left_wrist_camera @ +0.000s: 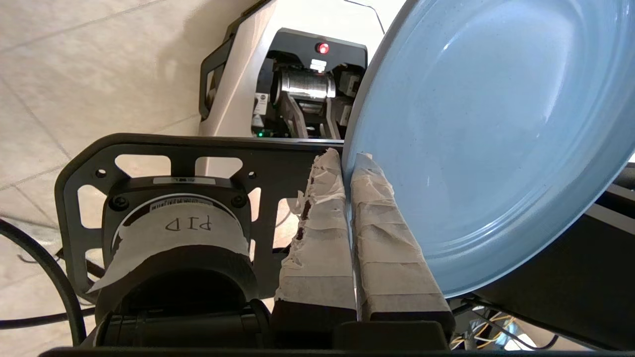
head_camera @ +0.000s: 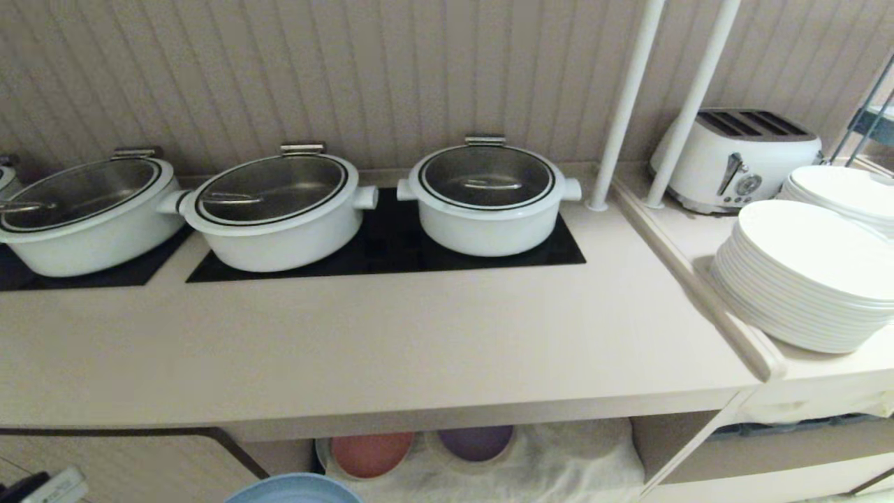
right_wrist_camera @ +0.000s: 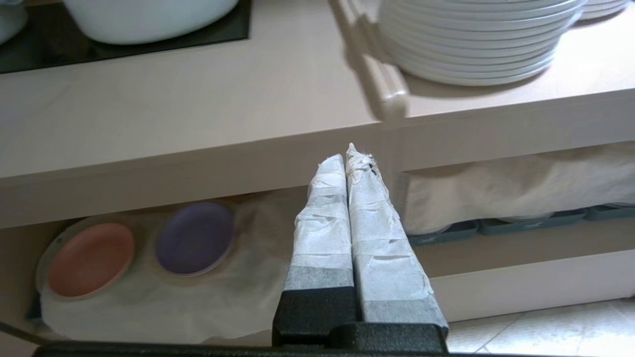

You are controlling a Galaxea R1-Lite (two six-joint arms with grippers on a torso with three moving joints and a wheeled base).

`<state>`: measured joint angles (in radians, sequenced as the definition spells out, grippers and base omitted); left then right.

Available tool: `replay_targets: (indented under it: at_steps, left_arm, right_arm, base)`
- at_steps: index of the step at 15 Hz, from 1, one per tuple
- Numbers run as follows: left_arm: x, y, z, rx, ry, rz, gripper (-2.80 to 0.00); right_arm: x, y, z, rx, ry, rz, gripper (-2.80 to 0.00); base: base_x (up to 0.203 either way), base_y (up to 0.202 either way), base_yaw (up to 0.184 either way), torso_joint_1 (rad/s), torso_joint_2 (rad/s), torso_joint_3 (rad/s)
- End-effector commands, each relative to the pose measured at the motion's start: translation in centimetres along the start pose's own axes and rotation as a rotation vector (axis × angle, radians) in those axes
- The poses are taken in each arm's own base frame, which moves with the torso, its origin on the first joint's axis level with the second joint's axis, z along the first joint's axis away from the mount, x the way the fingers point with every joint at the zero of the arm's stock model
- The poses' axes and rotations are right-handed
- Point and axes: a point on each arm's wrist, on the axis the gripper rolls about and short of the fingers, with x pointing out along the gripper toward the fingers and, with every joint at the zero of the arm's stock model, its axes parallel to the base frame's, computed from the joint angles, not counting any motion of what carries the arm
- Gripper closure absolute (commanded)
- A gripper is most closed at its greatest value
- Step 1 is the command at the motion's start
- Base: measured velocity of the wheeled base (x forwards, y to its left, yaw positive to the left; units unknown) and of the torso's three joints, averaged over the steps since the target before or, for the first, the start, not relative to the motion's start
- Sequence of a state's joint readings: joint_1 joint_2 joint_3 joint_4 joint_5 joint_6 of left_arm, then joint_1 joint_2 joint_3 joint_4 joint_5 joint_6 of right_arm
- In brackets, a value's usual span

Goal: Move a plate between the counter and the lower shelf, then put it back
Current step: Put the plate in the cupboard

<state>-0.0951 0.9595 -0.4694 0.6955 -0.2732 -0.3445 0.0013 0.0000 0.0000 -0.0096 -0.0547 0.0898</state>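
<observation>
Both jaws pressed together: left gripper (left_wrist_camera: 347,158) pinching plate (left_wrist_camera: 486,139) rim; right gripper (right_wrist_camera: 353,153) empty.

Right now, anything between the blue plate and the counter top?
Only the counter's thick front edge: the round matte light-blue plate, pinched at its rim by the left claw, sits below it. The bare beige worktop in front of the white lidded pots has nothing on it.

Four pots (head_camera: 279,209) stand at the back of the counter (head_camera: 391,335); two plates (head_camera: 419,450) lie in the lower shelf (head_camera: 559,461) below.
</observation>
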Motion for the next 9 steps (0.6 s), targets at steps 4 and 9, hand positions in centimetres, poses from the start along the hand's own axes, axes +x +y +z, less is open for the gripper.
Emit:
replay_targets:
  at_steps: [4,9]
  left_arm:
    - [-0.11,0.03,-0.18,-0.001,-0.005,-0.003,0.00]
    - [-0.18,0.05,-0.30,0.002,-0.012,-0.007,0.00]
  right_arm:
    - [0.00,0.00,0.00,-0.001,0.000,0.000,0.00]
    - [0.00,0.00,0.00,0.001,0.000,0.000,0.00]
  base:
    - [0.000,-0.195,0.001,0.003,0.00,0.002]
    - [0.000,-0.194,0.001,0.002,0.00,0.002]
